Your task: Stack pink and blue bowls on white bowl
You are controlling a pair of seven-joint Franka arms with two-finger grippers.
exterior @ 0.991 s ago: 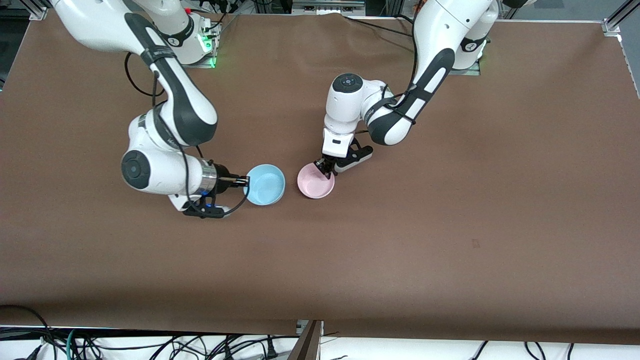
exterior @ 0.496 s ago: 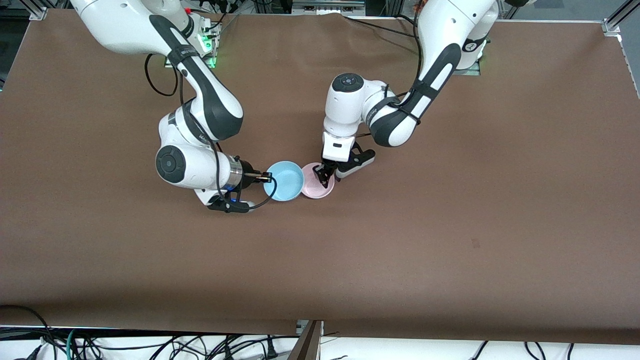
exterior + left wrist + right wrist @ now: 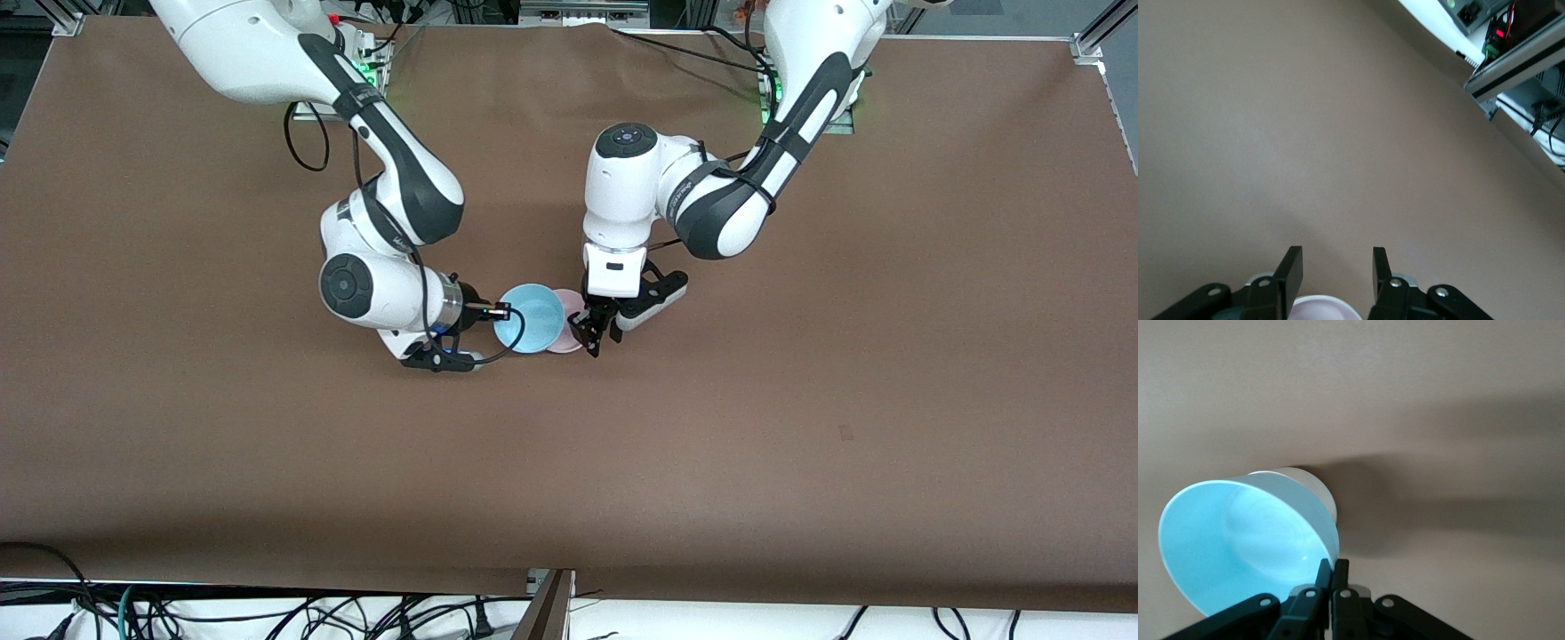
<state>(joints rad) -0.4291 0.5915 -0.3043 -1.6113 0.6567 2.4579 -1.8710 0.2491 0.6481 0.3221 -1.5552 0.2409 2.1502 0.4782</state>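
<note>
My right gripper is shut on the rim of the light blue bowl and holds it tilted over the pink bowl, covering most of it. In the right wrist view the fingers pinch the blue bowl's rim. A pale rounded shape shows past that bowl, and I cannot tell whether it is pink or white. My left gripper is open at the pink bowl's edge toward the left arm's end. In the left wrist view, between the parted fingers of the left gripper, the pink rim shows. No white bowl shows as such.
The brown table cloth lies bare around the bowls. Both arms reach in from their bases, and their elbows stand high above the table, left and right of its middle. Cables hang along the table's front edge.
My right arm has carried the blue bowl toward the left arm's end until it overlaps the pink bowl. My left gripper has shifted to the pink bowl's edge.
</note>
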